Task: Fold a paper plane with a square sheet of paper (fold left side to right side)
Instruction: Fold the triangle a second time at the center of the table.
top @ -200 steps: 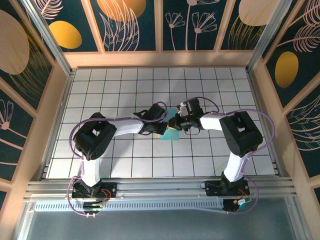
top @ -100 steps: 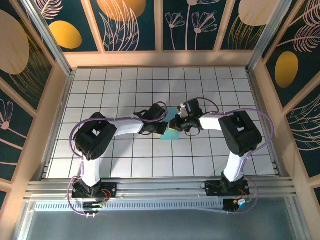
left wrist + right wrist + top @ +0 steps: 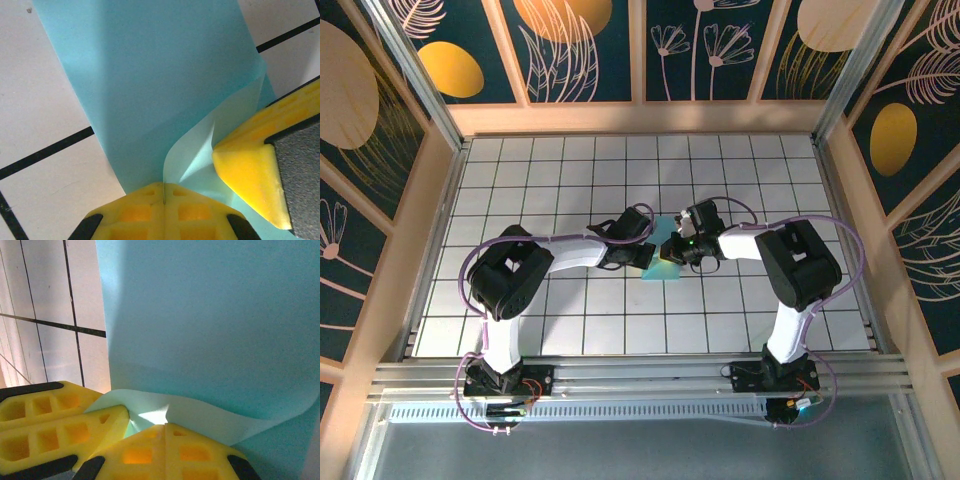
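Observation:
The light-blue square sheet of paper (image 3: pixel 666 265) lies on the white grid table between the two arms, mostly hidden under them; no paper plane is in view. In the left wrist view the sheet (image 3: pixel 150 75) runs flat away from me, and one edge curls up into my left gripper (image 3: pixel 164 186), which is shut on it. My right gripper (image 3: pixel 165 426) is shut on the same lifted edge of the sheet (image 3: pixel 210 330). The two grippers stand tip to tip, the left gripper (image 3: pixel 653 255) just left of the right gripper (image 3: pixel 677 248). The right gripper's fingers (image 3: pixel 250 170) press against the curled flap.
The white grid table (image 3: pixel 560 170) is walled by wooden sides with dark patterned panels (image 3: pixel 650 115). A metal rail (image 3: pixel 640 375) runs along the near edge, where the arm bases are bolted. The left gripper's fingers (image 3: pixel 50 425) crowd the right gripper from the left.
The right gripper has barely moved, and about as much of the blue sheet shows between the arms as before. Both grips stay shut.

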`<state>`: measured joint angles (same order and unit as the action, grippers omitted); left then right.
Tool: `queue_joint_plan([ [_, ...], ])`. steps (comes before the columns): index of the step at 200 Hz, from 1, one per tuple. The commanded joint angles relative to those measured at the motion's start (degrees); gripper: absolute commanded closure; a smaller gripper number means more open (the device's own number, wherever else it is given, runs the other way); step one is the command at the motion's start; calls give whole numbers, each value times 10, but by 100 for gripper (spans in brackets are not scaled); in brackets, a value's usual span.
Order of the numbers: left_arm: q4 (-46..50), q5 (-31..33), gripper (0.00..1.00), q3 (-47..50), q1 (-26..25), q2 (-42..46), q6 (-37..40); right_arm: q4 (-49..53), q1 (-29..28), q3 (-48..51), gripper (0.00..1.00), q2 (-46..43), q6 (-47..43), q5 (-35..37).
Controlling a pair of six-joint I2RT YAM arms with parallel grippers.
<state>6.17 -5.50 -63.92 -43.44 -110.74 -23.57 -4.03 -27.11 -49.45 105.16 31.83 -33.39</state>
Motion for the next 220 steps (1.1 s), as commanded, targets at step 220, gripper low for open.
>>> queue_joint_plan([
  [220,-47,-185,92,59,5,72,-157,30,-5,14,100,16,-23,26],
])
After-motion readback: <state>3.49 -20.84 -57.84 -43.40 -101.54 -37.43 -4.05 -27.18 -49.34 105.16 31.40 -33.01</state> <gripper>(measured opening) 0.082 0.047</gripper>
